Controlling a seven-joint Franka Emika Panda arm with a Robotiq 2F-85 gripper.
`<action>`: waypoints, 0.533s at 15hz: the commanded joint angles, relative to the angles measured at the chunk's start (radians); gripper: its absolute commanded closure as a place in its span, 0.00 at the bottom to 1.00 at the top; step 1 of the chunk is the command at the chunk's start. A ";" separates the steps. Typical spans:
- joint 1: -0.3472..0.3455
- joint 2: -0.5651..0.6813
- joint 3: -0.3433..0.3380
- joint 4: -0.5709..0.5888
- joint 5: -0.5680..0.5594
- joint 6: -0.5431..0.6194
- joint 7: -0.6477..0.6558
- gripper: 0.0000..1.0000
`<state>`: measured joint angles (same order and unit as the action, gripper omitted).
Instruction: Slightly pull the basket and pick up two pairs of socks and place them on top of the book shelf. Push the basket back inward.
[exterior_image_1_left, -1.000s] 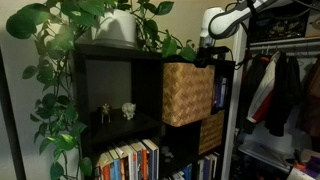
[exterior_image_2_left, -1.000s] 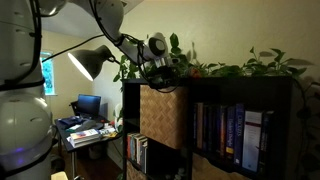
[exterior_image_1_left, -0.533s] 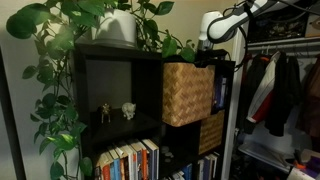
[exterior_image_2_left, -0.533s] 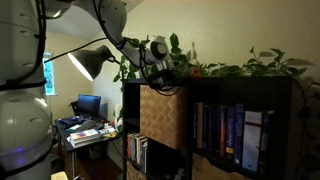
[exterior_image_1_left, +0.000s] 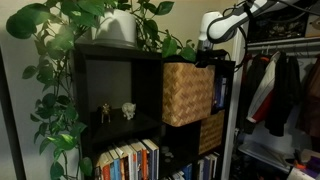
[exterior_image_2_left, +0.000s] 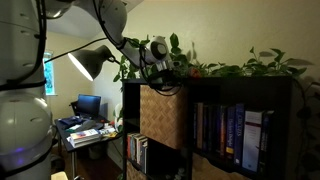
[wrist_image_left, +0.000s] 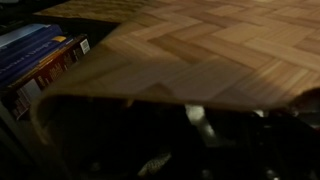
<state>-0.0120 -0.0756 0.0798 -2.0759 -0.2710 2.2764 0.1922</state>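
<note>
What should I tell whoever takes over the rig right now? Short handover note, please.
The gripper hangs over the top rim of the basket; open or shut cannot be told.
The basket sits in an upper compartment of the book shelf. Its inside is too dark in the wrist view to make out socks.
Done: no socks show on top of the book shelf.
Left: pick up two pairs, place them on top, push the basket in.

Exterior views from different angles on the front of the book shelf (exterior_image_1_left: 118, 54); wrist view close against basket (wrist_image_left: 220, 40)
</note>
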 joint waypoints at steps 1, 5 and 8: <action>0.011 -0.040 -0.020 -0.002 0.042 -0.031 -0.055 0.95; 0.008 -0.073 -0.015 0.016 0.020 -0.077 -0.050 0.93; 0.008 -0.100 -0.009 0.030 0.011 -0.116 -0.030 0.93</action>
<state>-0.0128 -0.1295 0.0787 -2.0543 -0.2567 2.2155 0.1625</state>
